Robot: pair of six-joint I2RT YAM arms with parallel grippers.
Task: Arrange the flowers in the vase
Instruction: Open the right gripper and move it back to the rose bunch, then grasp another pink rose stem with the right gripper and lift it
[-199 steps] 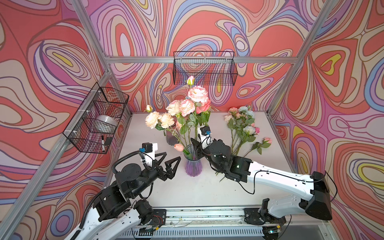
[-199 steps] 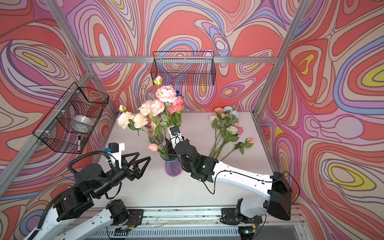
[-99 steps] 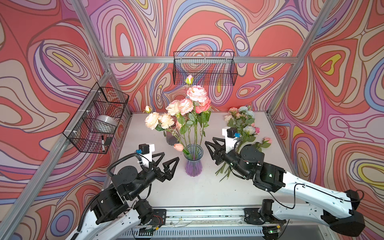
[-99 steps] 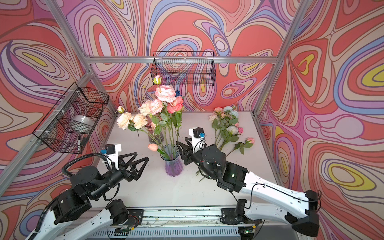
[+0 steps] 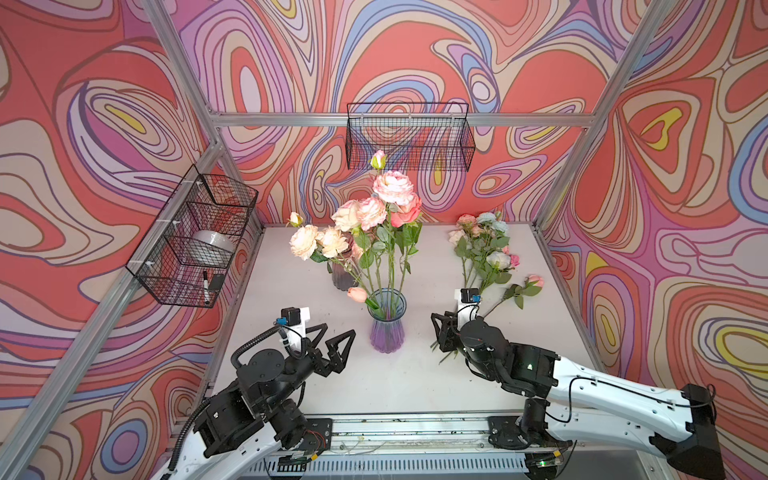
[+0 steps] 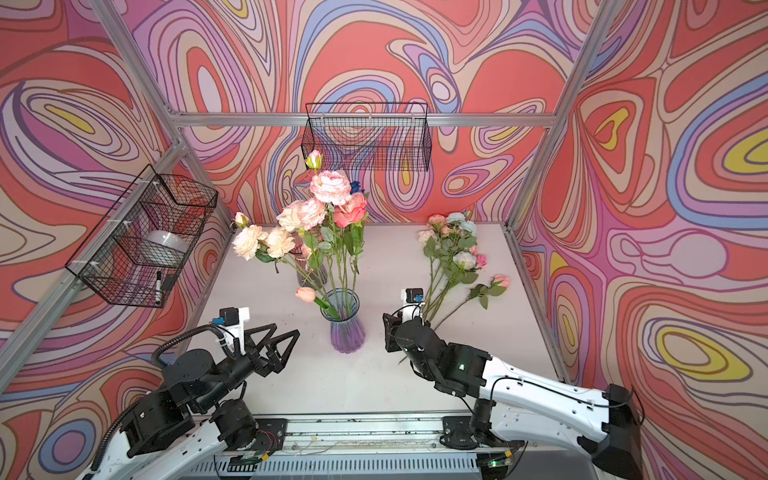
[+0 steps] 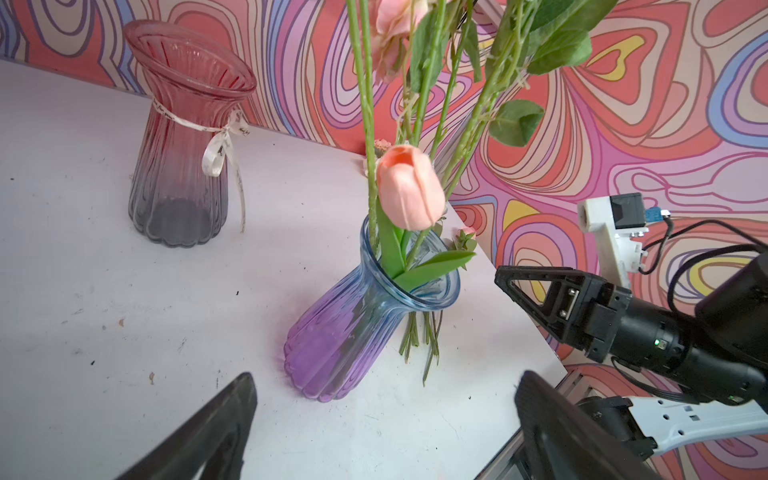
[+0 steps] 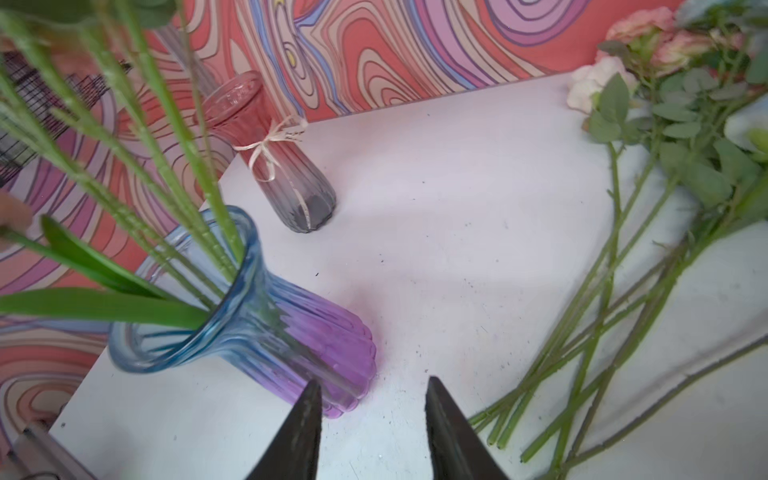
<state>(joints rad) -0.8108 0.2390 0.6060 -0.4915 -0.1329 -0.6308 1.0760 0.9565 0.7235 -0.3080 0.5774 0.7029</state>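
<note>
A blue-and-purple glass vase stands mid-table and holds several long-stemmed pink, peach and cream flowers plus a short peach tulip. More loose flowers lie on the table at the right. My left gripper hovers left of the vase, wide open and empty. To the right of the vase is my right gripper, beside the loose stems' cut ends, open with nothing between its fingers.
An empty red-to-grey vase with a ribbon stands behind the blue one. One wire basket with a white bowl and marker hangs on the left wall, another on the back wall. A metal rail runs along the front edge.
My right gripper has drawn back from the vase's stems to the right and front, ending near the loose stems' ends. The left gripper has backed off slightly and opened a little wider.
</note>
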